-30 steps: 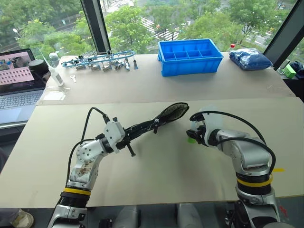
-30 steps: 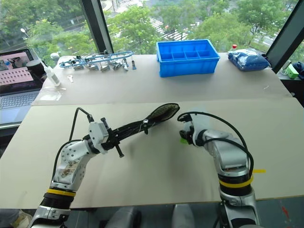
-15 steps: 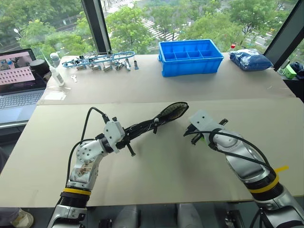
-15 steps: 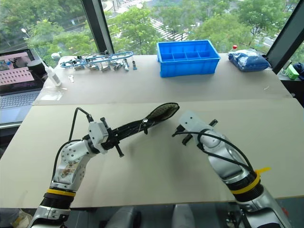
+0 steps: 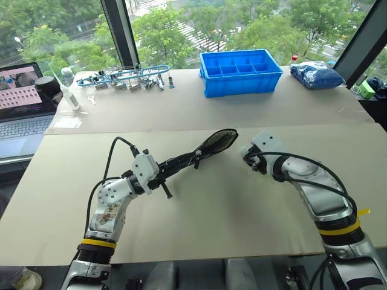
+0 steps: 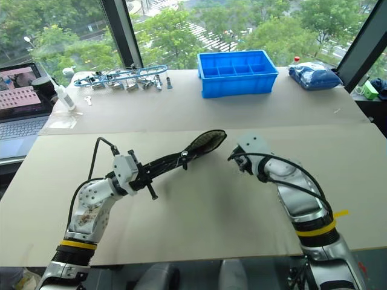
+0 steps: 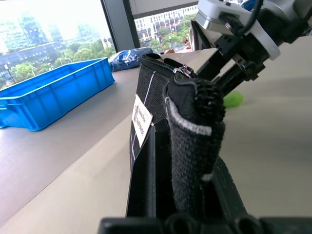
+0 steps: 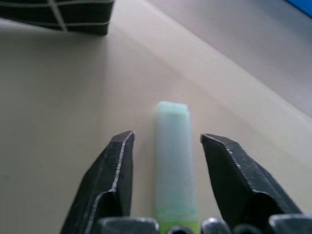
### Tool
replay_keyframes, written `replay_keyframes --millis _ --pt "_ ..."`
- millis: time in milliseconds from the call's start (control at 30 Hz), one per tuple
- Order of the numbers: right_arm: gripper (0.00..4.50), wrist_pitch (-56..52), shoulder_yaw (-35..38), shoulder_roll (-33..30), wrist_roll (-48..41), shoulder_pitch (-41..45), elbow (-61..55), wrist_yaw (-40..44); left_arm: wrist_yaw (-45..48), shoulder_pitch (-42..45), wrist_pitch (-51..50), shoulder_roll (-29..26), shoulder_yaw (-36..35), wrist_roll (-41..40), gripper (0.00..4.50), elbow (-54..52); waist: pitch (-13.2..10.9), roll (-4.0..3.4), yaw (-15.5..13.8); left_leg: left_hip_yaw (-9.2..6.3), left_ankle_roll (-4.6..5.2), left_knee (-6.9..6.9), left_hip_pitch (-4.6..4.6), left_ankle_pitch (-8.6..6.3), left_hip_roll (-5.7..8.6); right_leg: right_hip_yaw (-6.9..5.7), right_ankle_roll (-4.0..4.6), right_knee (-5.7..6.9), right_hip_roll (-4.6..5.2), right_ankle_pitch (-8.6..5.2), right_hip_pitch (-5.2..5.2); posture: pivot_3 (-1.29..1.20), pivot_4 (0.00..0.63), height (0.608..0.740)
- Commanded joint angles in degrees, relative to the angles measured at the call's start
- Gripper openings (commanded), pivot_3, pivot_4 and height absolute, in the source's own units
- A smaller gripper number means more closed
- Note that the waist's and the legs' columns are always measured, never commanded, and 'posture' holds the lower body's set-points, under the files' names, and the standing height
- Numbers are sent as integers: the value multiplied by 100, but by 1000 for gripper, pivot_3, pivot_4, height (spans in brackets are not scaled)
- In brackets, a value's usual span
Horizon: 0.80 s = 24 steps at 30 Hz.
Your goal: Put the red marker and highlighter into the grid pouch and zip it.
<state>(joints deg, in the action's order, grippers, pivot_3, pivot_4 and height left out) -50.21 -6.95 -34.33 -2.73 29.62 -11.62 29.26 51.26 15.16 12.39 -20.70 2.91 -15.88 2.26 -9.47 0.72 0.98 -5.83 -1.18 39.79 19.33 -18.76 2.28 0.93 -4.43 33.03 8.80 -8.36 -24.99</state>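
Note:
My left gripper (image 5: 158,176) is shut on one end of the grid pouch (image 5: 205,150), a black fabric pouch with white grid lines and a white label (image 7: 141,119). It holds the pouch off the table, open mouth toward the middle. To the right of that mouth my right gripper (image 5: 249,156) points left toward the pouch, slanting down. In the right wrist view its fingers (image 8: 117,170) stand open on either side of the highlighter (image 8: 173,165), with a gap on each side. The highlighter (image 7: 233,99) lies on the table, pale with a green end. The red marker is hidden.
A blue compartment bin (image 5: 240,71) stands at the back centre, with a blue bag (image 5: 317,74) to its right. A row of metal tools (image 5: 130,75) and a white bottle (image 5: 69,93) sit at the back left, beside an open laptop (image 5: 21,103).
My right wrist has rolled and the hand has shifted a little up, farther away and to the right. The left arm and the pouch have stayed still.

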Motion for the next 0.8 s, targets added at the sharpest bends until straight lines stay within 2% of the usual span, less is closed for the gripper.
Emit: replay_keyframes --millis 33,300,600,733,800 --pt "3183 368 373 -216 -257 232 239 396 22 97 177 10 -36 -74 14 -42 0 0 -1 0 0 0 1 0 0 0 0 -1 0 0 0 0 150 740" --pt "3183 1131 65 -478 -220 -9 969 1056 36 145 220 11 -47 -64 14 28 0 0 0 1 1 0 1 -1 0 0 0 -1 0 0 0 0 150 740" --pt "3183 1414 -274 -390 -4 -126 1722 1216 -1 40 210 -40 -81 -55 14 -81 5 7 7 3 1 1 -6 0 0 1 0 0 0 0 6 0 150 740" --pt "2277 1469 -250 -356 63 36 2003 1180 -16 26 211 -54 -89 -46 14 -100 12 18 6 2 0 3 -15 0 0 1 0 -2 0 0 18 0 150 740" --pt "1550 1459 -202 -365 11 95 2083 1253 -21 10 215 -60 -93 -47 14 -116 12 18 1 2 0 4 -17 0 0 1 0 -3 0 1 23 0 150 740"
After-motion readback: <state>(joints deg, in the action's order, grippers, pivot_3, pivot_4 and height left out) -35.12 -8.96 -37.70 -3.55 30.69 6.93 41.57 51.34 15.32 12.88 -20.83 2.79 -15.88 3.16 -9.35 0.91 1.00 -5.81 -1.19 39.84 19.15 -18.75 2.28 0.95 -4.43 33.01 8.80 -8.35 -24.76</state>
